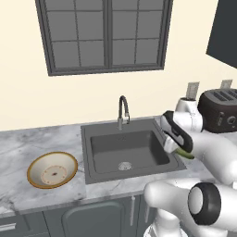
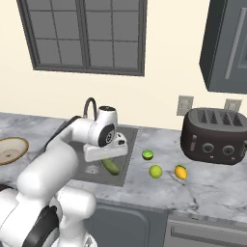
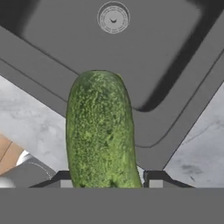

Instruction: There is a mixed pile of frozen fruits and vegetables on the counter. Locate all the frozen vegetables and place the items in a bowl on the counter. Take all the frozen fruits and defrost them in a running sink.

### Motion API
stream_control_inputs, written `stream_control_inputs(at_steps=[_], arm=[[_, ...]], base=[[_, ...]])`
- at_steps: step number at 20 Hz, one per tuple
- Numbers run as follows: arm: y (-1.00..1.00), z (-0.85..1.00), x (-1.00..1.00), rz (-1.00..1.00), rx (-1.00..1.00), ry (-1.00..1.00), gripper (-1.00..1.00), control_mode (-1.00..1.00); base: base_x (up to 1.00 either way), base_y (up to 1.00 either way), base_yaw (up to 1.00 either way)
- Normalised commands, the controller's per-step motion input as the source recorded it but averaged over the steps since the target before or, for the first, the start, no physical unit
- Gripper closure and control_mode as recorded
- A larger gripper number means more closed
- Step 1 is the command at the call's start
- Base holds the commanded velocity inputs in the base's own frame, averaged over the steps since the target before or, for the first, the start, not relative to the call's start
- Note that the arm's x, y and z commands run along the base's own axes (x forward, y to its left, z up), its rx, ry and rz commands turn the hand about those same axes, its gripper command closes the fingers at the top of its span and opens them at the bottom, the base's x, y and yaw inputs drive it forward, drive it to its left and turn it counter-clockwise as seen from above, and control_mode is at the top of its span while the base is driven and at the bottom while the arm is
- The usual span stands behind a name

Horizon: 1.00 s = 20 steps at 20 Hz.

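Fingers (image 3: 107, 183) grasping cucumber (image 3: 99, 131) over sink (image 1: 111, 152) corner — toaster (image 2: 214, 135), limes (image 2: 147, 155) right — bowl (image 1: 34, 178) far left.

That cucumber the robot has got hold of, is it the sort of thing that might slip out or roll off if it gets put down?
The cucumber looks stiff: it juts straight out from the gripper without drooping. Held near its middle, it may still twist in the grip. Being round and smooth-sided, it would probably roll sideways on the flat counter.
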Motion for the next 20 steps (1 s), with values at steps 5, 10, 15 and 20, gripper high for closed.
stream_control_inputs(at_steps=[5,10,15,20], arm=[[0.82,-0.01,-0.04,0.11,0.12,-0.07,1.00,-1.00],[0.81,0.03,0.00,0.26,0.01,0.02,1.00,-1.00],[0.81,0.08,0.00,0.26,0.00,0.03,1.00,-1.00],[0.85,0.18,0.00,0.25,-0.02,0.02,1.00,-1.00]], base=[[0.00,0.00,0.00],[0.00,0.00,0.00],[0.00,0.00,0.00],[0.00,0.00,0.00]])
